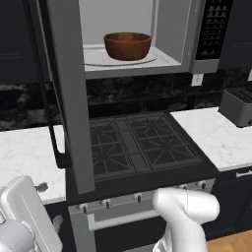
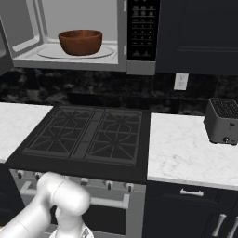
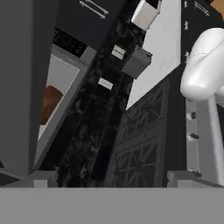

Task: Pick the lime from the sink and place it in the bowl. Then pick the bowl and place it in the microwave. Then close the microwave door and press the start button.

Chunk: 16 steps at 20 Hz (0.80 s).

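Note:
The reddish-brown bowl stands on the white turntable inside the microwave. No lime shows; the bowl's inside is hidden from these angles. The microwave door stands swung open toward me, its dark bar handle on the left side. In the hand view my gripper is open with nothing between its fingertips. It sits low beside the door, looking sideways across the stove. The sink is out of view.
A black gas stove lies under the microwave, flanked by white marble counters. A grey toaster stands on the right counter. The black keypad is at the microwave's right.

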Available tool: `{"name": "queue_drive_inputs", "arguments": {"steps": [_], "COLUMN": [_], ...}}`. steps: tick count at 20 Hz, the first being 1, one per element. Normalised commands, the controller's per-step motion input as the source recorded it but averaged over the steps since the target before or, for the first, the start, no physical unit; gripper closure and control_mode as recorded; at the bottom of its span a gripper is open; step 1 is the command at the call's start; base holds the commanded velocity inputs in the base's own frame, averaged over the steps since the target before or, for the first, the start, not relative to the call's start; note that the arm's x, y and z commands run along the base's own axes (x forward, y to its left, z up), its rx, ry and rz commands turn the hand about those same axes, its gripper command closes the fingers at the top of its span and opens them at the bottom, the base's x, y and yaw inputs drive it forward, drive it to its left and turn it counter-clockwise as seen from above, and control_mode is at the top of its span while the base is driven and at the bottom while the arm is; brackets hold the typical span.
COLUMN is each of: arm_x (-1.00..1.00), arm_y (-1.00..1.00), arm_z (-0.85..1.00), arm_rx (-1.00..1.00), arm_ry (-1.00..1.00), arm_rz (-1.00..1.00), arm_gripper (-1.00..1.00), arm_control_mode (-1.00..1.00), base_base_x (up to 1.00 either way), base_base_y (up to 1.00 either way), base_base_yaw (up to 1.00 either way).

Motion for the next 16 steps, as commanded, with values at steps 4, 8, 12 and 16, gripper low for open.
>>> {"name": "queue_drive_inputs", "arguments": {"steps": [4,8,12,16], "arm_x": [0.82,0.62,0.36,0.20], "arm_y": [-0.16,-0.57,-0.88,-1.00], "arm_z": [0.63,0.40,0.46,0.36], "arm_rx": [0.02,0.06,0.08,0.10], "arm_ry": [-0.10,-0.11,-0.15,-0.17], "arm_rz": [-0.30,-0.26,-0.22,-0.15], "arm_gripper": [-1.00,-1.00,-1.00,-1.00], "arm_control_mode": [-1.00,-1.00,-1.00,-1.00], "base_base_x": [0.00,0.00,0.00,0.00], "base_base_y": [0.00,0.00,0.00,0.00], "base_base_yaw": [0.00,0.00,0.00,0.00]}}
